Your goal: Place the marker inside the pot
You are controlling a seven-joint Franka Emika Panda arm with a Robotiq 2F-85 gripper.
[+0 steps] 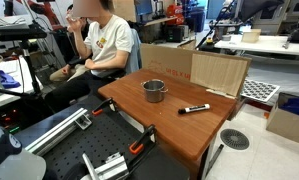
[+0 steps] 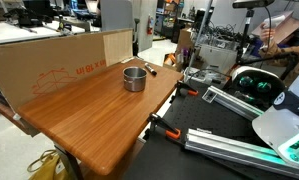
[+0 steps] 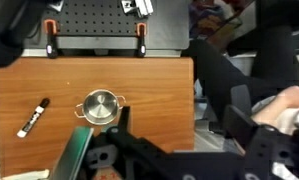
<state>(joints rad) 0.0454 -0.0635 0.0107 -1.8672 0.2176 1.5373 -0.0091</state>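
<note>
The small silver pot (image 1: 153, 90) stands upright and empty near the middle of the wooden table (image 1: 139, 125), and shows in both exterior views (image 2: 135, 78). The black marker (image 1: 196, 108) lies flat on the table, a short way from the pot; the view with the cardboard wall on its left shows it too. In the wrist view the pot (image 3: 100, 105) is left of my gripper, and the marker (image 3: 33, 117) lies further left. My gripper (image 3: 179, 118) is open and empty, high above the table's edge. It shows at the right edge of the view with the cardboard wall on its left.
A cardboard panel (image 1: 219, 70) stands along one table side (image 2: 49, 60). Two orange-handled clamps (image 3: 51, 45) (image 3: 141, 40) grip the edge of a black perforated board (image 3: 94, 20) beside the table. A seated person (image 1: 99, 40) is close beside the table.
</note>
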